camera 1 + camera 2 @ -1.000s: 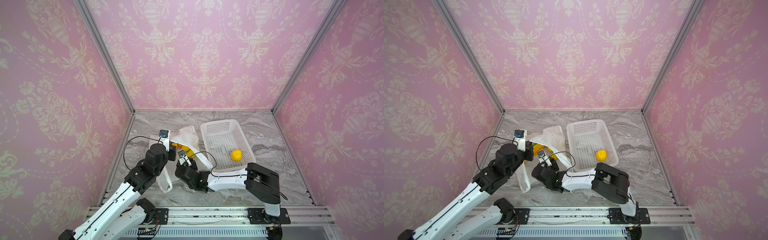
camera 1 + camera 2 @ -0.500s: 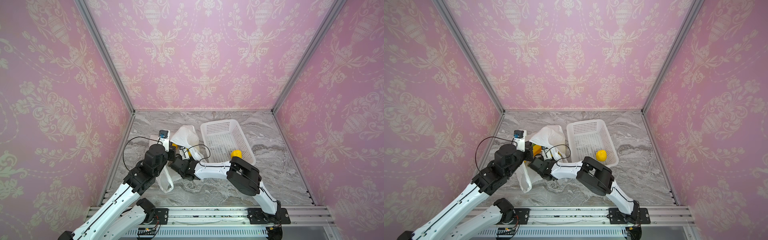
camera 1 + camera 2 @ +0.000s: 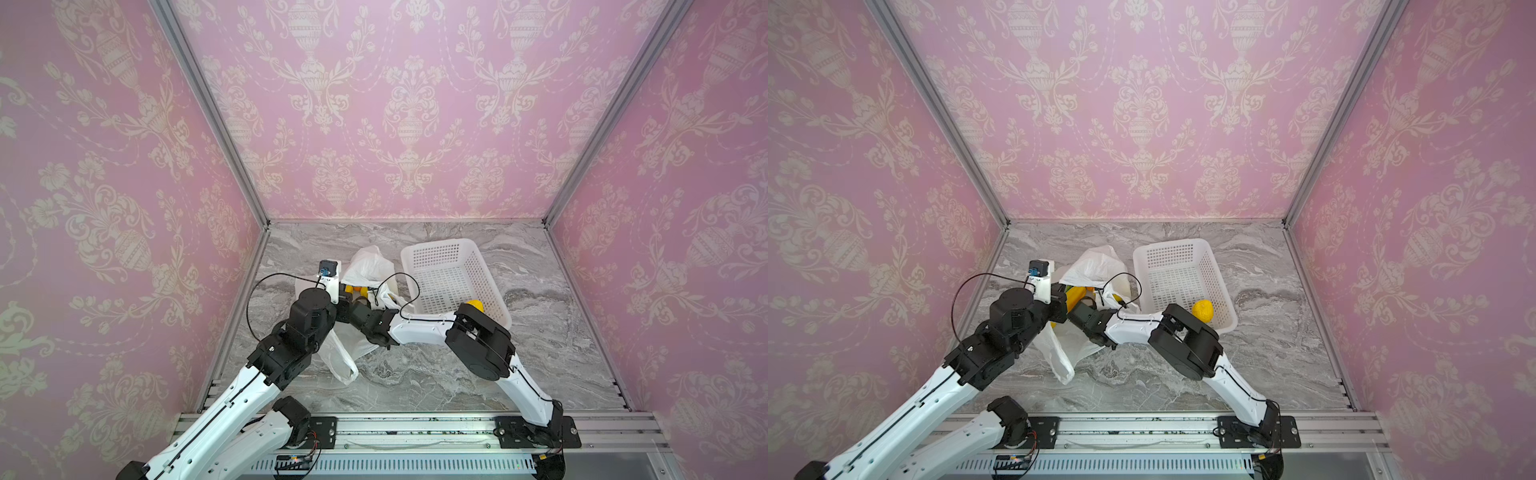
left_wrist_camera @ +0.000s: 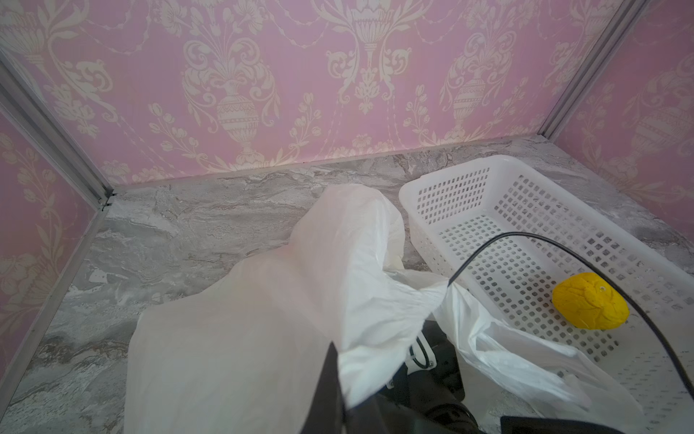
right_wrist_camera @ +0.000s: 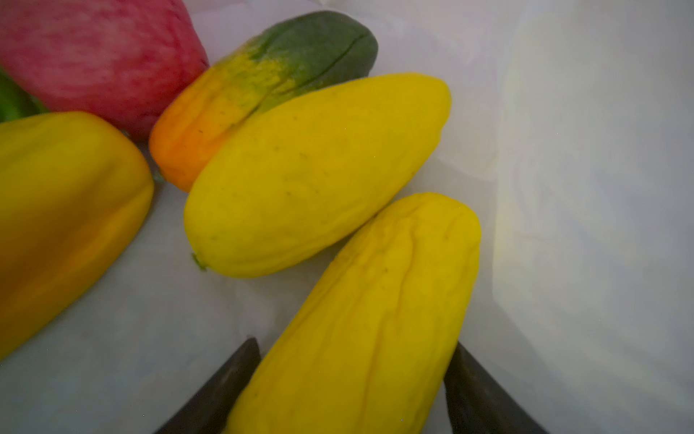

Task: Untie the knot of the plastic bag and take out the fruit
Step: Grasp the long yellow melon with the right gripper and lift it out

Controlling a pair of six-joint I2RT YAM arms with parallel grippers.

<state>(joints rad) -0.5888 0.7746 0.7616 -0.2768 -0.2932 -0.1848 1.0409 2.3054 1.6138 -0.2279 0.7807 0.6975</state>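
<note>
- The plastic bag (image 3: 370,266) is thin, translucent white and crumpled. It lies on the marble just beside the white basket (image 3: 436,244), and one part of it is lifted and draped.
- Its mouth gapes, and a loop handle (image 3: 340,361) trails limp toward the front rail.
- Inside the bag, a long wrinkled yellow fruit (image 5: 368,319) lies touching a plumper smooth yellow fruit (image 5: 311,176).
- Behind these lie a green-to-orange fruit (image 5: 255,90), a streaky red fruit (image 5: 94,52) and a broad yellow-orange fruit (image 5: 64,210), all resting on the bag's white film.
- A round bumpy yellow fruit (image 4: 589,300) sits alone on the basket's floor, near the front end.
</note>
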